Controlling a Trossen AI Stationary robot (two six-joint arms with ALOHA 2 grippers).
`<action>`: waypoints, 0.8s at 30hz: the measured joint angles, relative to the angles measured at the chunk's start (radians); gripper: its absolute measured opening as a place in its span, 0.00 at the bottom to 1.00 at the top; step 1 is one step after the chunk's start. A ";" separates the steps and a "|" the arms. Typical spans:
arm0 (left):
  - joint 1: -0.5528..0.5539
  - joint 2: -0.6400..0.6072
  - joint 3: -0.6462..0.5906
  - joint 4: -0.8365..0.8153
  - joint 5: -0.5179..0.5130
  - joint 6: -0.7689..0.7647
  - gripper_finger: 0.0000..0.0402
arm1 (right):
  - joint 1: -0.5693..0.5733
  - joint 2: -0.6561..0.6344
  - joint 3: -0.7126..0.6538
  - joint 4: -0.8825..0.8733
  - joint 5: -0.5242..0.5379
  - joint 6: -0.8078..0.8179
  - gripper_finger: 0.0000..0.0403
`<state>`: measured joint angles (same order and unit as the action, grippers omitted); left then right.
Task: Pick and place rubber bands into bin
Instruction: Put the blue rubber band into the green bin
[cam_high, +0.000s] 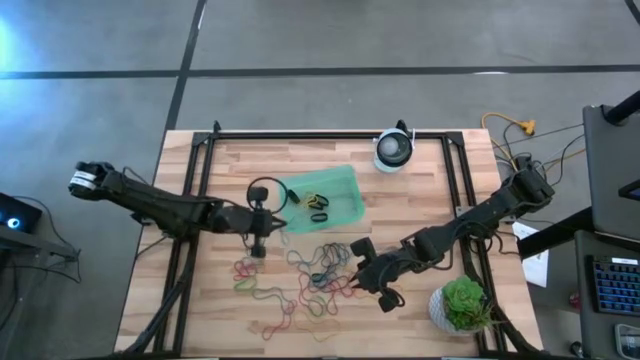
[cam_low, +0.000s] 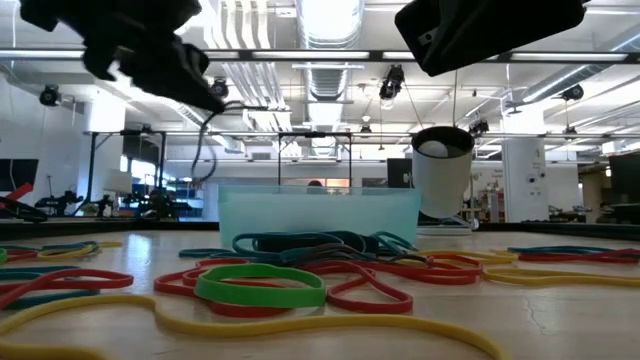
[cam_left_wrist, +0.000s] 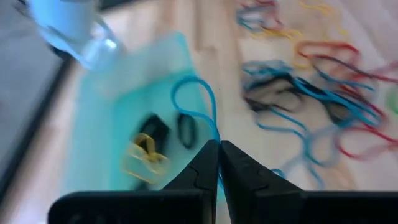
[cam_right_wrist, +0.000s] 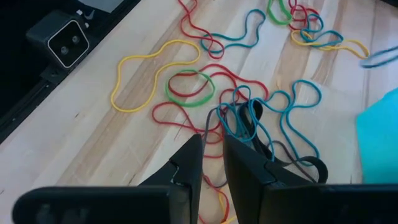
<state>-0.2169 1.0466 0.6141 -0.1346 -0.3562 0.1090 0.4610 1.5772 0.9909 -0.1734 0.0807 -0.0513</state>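
Note:
Many rubber bands (cam_high: 310, 275) in red, blue, yellow, green and black lie loose on the wooden table, close up in the low view (cam_low: 260, 285) and under my right wrist (cam_right_wrist: 189, 87). The translucent green bin (cam_high: 338, 182) (cam_low: 320, 215) (cam_left_wrist: 99, 137) sits beyond them and holds a few bands. My left gripper (cam_high: 258, 246) (cam_left_wrist: 219, 146) hovers by the bin's left end, shut on a blue band. My right gripper (cam_high: 356, 264) (cam_right_wrist: 212, 146) hangs over the pile's right part, its fingers a narrow gap apart and holding nothing, just short of a blue and black tangle (cam_right_wrist: 249, 118). My left gripper pinches a blue rubber band (cam_left_wrist: 214, 127) between its two fingertips. The rest of the band stands out past the fingers as an open loop (cam_left_wrist: 186, 87) over the bin's edge, lifted off the table. The gripper comes from the table's left side.
A round white device (cam_high: 393, 150) (cam_low: 442, 170) stands at the far edge past the bin. A potted green plant (cam_high: 463, 305) sits at the near right corner. Black frame rails (cam_high: 200, 180) run along the table's sides.

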 joint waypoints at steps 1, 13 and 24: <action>0.009 -0.001 0.004 0.016 -0.013 0.022 0.00 | 0.000 0.000 0.000 0.000 0.000 0.000 0.15; 0.243 0.072 0.025 0.239 -0.001 0.138 0.00 | 0.000 0.000 -0.006 -0.002 0.000 0.010 0.15; 0.361 0.254 0.038 0.294 0.124 0.102 0.00 | 0.000 0.000 -0.014 -0.002 0.000 0.018 0.15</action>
<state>0.1440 1.3009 0.6519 0.1592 -0.2320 0.2110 0.4610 1.5772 0.9771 -0.1749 0.0803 -0.0334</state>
